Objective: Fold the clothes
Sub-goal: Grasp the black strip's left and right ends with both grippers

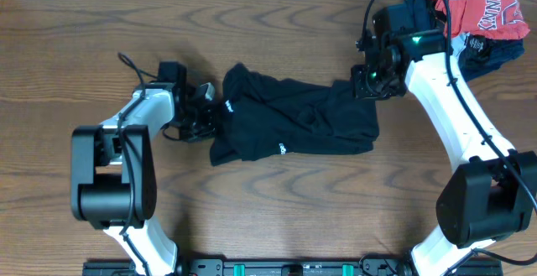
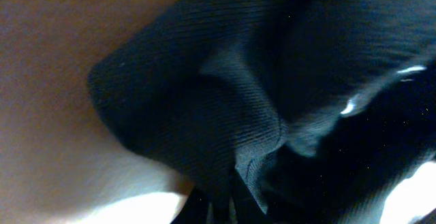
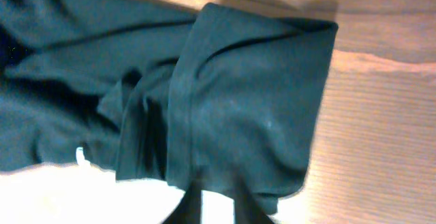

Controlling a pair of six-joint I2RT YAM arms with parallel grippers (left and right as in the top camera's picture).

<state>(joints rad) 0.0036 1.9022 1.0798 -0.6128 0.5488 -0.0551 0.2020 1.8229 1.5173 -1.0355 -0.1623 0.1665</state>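
The black shirt (image 1: 294, 121) lies bunched and creased across the middle of the wooden table, with a small white tag showing on it. My left gripper (image 1: 210, 112) is at the shirt's left edge and is shut on the fabric. In the left wrist view the black cloth (image 2: 225, 94) fills the middle and right of the frame and runs down between the fingers (image 2: 225, 207). My right gripper (image 1: 362, 81) is at the shirt's upper right corner. In the right wrist view its fingers (image 3: 214, 200) are above the near edge of a folded flap of the shirt (image 3: 238, 101).
A pile of other clothes sits at the back right corner: a red shirt with white lettering (image 1: 487, 3) on top of dark navy garments (image 1: 487, 54), right behind my right arm. Bare wooden table (image 1: 277, 209) lies in front of the black shirt.
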